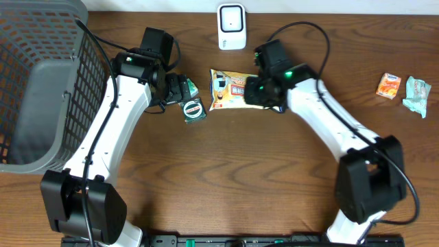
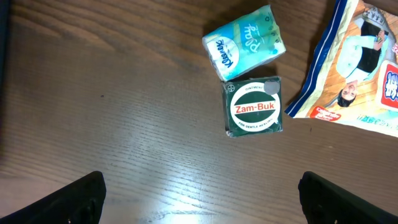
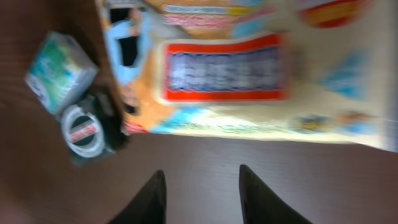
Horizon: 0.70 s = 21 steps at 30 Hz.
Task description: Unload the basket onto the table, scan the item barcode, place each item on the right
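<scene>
Overhead: bag (image 1: 230,90) lies flat on the wooden desk (image 1: 226,178), printed side up, with both arms reaching in toward it from either side.
Bag: yellow snack pack with a red label panel and a cartoon figure; blurred in the right wrist view.
Scanner: white scanner (image 1: 232,26) stands just behind the bag, at the desk's far edge, apart from it.
Right pincer: right pincer (image 3: 202,196) hangs over the bag's right end; its two dark fingers (image 3: 152,199) are partly spread, with bare desk between them and nothing gripped. Whether they touch the bag I cannot tell.
Left pincer: left pincer (image 2: 199,202) is just left of the bag, spread as wide as it goes, empty, with only desk between its tips.
Tin: green Zam-Buk tin (image 2: 255,107) sits just beside the bag's left end, lid up, close to it but apart.
Tissue pack: teal tissue pack (image 2: 244,42) lies just left of the bag, behind the tin and touching it or nearly so.
Basket: grey mesh basket (image 1: 41,123) is well to the left of the bag, at the desk's left edge.
Packets: orange packet (image 1: 388,85) and pale teal packet (image 1: 416,95) lie side by side, well to the right of the bag.
</scene>
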{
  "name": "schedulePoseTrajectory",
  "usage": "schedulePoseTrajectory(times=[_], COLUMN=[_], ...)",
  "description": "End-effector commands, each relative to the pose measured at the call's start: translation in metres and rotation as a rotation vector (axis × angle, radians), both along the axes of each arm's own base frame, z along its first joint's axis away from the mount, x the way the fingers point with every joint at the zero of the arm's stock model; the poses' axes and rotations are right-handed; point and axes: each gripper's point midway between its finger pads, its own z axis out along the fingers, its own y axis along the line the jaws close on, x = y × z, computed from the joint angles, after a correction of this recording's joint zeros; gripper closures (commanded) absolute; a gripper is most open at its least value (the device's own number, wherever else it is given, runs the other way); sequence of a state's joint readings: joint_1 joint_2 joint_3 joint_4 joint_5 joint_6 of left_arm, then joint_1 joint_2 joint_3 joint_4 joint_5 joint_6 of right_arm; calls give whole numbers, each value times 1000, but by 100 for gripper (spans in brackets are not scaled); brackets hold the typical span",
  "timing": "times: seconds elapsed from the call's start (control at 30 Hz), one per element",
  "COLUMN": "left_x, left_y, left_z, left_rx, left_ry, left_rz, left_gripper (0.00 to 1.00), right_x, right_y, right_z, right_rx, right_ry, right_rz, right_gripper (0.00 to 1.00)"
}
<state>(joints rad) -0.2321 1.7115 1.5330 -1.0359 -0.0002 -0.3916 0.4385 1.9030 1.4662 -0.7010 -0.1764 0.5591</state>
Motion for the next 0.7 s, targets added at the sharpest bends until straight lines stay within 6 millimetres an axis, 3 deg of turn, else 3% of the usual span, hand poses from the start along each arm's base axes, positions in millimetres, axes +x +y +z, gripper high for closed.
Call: schedulePoseTrajectory(times=[0.0,0.13,0.23,0.27,0.47,0.67], left_x=[2,2,2,2,2,2], left_y=[3,3,3,3,3,3], left_z=[3,3,3,3,3,3], left_rx=[11,11,11,11,11,11], left_ry=[-8,-8,-8,-8,-8,-8], left_rz=[1,1,1,1,1,1], left_gripper=[2,2,2,2,2,2], right_x=[-3,12,19,22,33,54], right_y=[32,52,52,48,33,45], right_z=[-22,-36,-42,-42,-41,-24], right_rx=[89,128,123,119,134,213], right_ry=[75,29,11,9,8,-87], right_rz=[-53,-40,-49,-63,-101,-86], right_gripper=[69,72,75,81,89,99])
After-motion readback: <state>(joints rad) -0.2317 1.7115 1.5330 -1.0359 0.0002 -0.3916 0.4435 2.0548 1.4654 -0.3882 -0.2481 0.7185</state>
